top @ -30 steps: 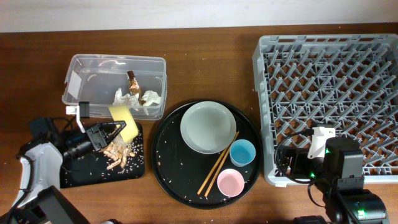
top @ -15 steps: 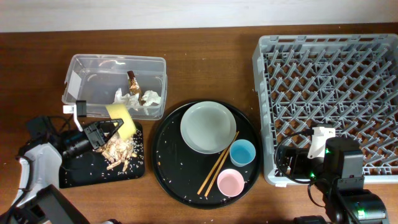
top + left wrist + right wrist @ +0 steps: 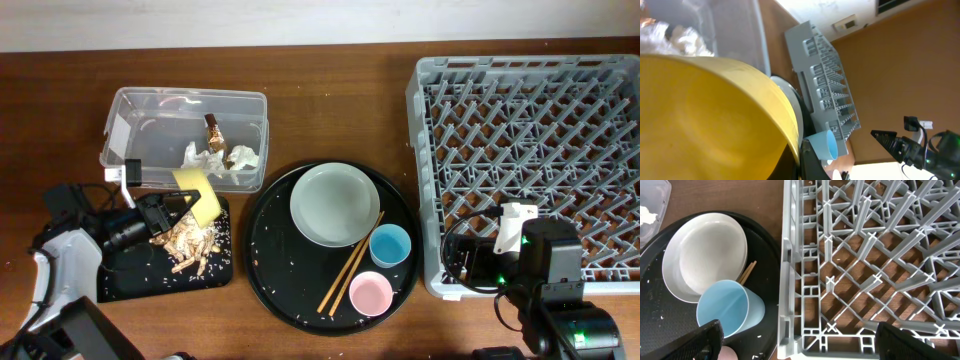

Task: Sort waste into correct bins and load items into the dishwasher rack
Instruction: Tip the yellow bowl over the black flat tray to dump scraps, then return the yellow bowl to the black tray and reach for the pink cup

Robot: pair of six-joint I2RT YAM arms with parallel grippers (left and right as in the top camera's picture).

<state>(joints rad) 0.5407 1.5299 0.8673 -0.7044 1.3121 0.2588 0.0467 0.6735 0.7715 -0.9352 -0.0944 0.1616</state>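
Yellow bowl tilting over small black tray, left gripper clamping its rim. Scraps lying there.

Tissue and wrapper sitting in clear box.

Plate, blue cup, pink cup and chopsticks waiting on round tray. Rack holding nothing; right gripper hanging spread wide.

Box left, round tray centre, rack right

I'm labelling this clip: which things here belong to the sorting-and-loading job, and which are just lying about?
Job: yellow bowl, food scraps, flat black tray, clear box, tissue, wrapper, grey plate, blue cup, pink cup, chopsticks, dishwasher rack.
Just there: round black tray, wooden table.
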